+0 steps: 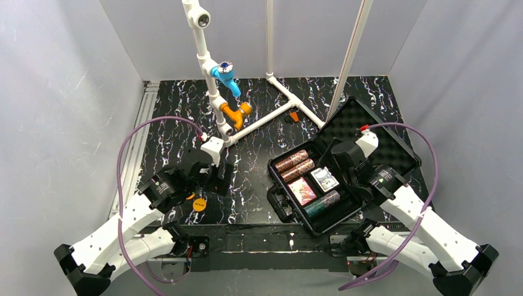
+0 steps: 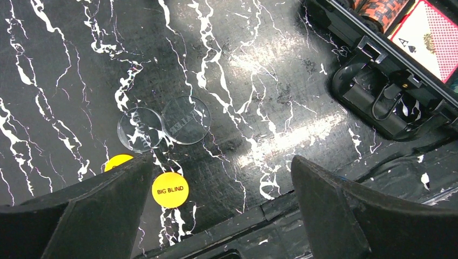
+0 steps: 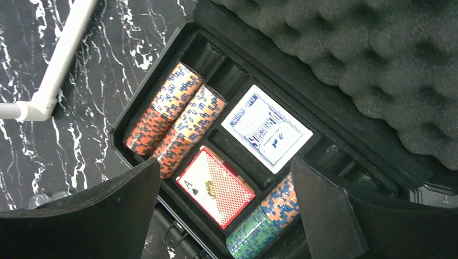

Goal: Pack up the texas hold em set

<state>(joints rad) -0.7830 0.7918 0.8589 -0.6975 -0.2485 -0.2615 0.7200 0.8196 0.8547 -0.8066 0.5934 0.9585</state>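
Note:
The black case (image 1: pixel 275 185) lies open at the right, its bumpy foam lid (image 1: pixel 382 139) raised behind. It holds two red-brown chip rolls (image 1: pixel 295 165), a green chip roll (image 1: pixel 322 204), a red deck (image 1: pixel 302 190) and a blue deck (image 1: pixel 324 179). My right gripper (image 1: pixel 338 168) hovers open and empty over the tray. The right wrist view shows it (image 3: pixel 226 164) above the red deck (image 3: pixel 216 186), beside the green roll (image 3: pixel 262 226). My left gripper (image 2: pixel 220 164) is open and empty above the table. A "BIG BLIND" disc (image 2: pixel 170 189), a half-hidden yellow disc (image 2: pixel 118 161) and two clear discs (image 2: pixel 139 129) lie by its left finger.
A white pipe frame (image 1: pixel 210 68) with a blue fitting (image 1: pixel 225 77) and an orange fitting (image 1: pixel 236 114) stands at the back centre. A small orange piece (image 1: pixel 294 115) lies by its base pipe. The case handle (image 2: pixel 386 102) faces the left arm. Grey walls enclose the table.

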